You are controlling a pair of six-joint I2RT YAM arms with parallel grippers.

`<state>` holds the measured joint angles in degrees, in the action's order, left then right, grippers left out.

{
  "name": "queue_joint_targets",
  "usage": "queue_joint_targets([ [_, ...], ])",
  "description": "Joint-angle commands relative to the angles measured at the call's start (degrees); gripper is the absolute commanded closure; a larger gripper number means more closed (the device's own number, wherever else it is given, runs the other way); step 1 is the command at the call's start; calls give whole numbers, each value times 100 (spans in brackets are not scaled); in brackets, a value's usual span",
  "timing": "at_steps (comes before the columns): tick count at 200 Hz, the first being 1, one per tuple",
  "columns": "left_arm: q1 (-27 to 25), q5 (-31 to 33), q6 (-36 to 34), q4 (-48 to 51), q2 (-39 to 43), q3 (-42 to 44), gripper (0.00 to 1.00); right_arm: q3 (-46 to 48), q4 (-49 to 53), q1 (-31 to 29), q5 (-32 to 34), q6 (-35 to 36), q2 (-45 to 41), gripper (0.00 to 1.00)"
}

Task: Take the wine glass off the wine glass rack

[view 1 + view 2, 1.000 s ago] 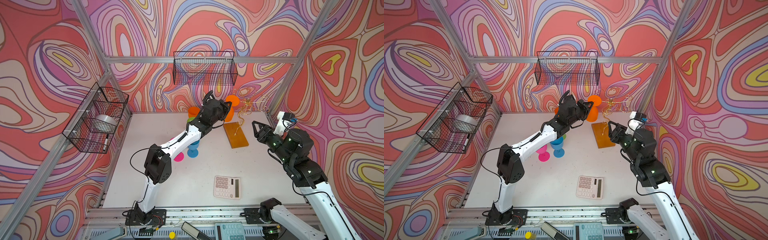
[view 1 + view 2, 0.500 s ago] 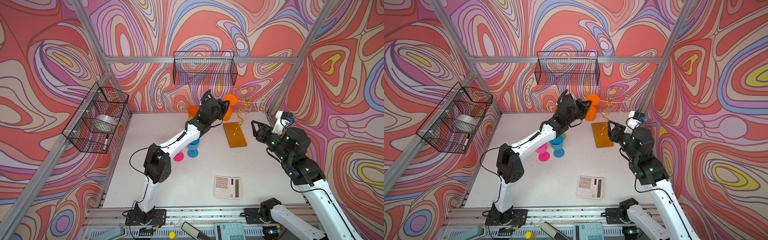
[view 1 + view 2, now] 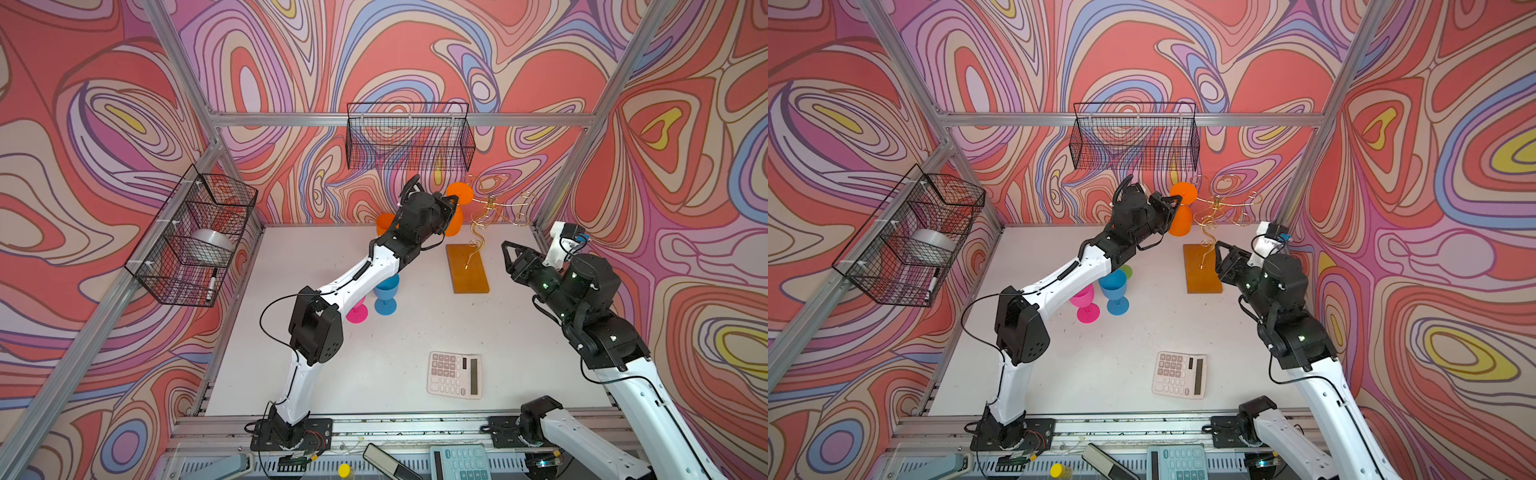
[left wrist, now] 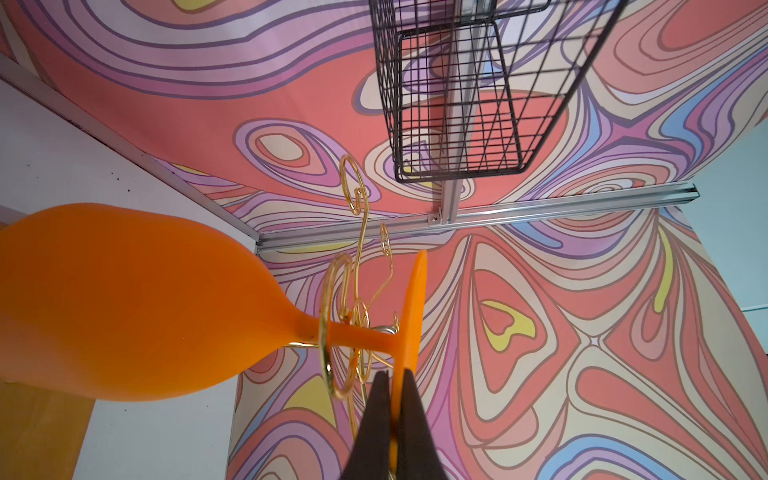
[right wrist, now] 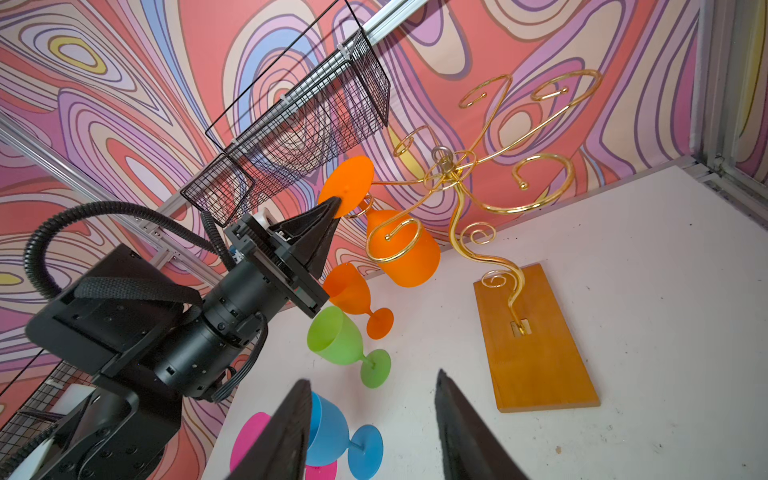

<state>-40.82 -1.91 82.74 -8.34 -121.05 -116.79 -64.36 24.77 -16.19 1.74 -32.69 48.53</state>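
Observation:
An orange wine glass (image 3: 456, 222) (image 3: 1180, 222) hangs upside down on the gold wire wine glass rack (image 3: 484, 216) (image 3: 1214, 208). The rack stands on an amber base (image 3: 467, 268). The glass's stem passes through one curled arm (image 4: 332, 316) of the rack. My left gripper (image 4: 392, 399) (image 3: 453, 201) is shut on the rim of the glass's round foot (image 4: 415, 311) (image 5: 347, 183). The bowl (image 4: 124, 303) (image 5: 409, 257) tilts below it. My right gripper (image 5: 372, 378) (image 3: 506, 257) is open and holds nothing, raised high to the right of the base.
Orange (image 5: 353, 291), green (image 5: 332, 340), blue (image 3: 386, 291) and pink (image 3: 356, 311) glasses stand on the white table under my left arm. A calculator (image 3: 455, 374) lies near the front. Black wire baskets hang on the back wall (image 3: 409, 137) and left wall (image 3: 195, 232).
My left gripper, with the glass's foot in it, has edged slightly up and to the left. My right gripper has hardly moved.

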Motion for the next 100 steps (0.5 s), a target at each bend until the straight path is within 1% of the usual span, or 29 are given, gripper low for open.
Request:
queue_joint_targets([
  [1,39,-28,-21,-133,106,-15,100,70,-104,19,66,64,-19,49],
  [100,83,-37,-123,-174,574,542,100,64,-175,19,1,56,25,49],
])
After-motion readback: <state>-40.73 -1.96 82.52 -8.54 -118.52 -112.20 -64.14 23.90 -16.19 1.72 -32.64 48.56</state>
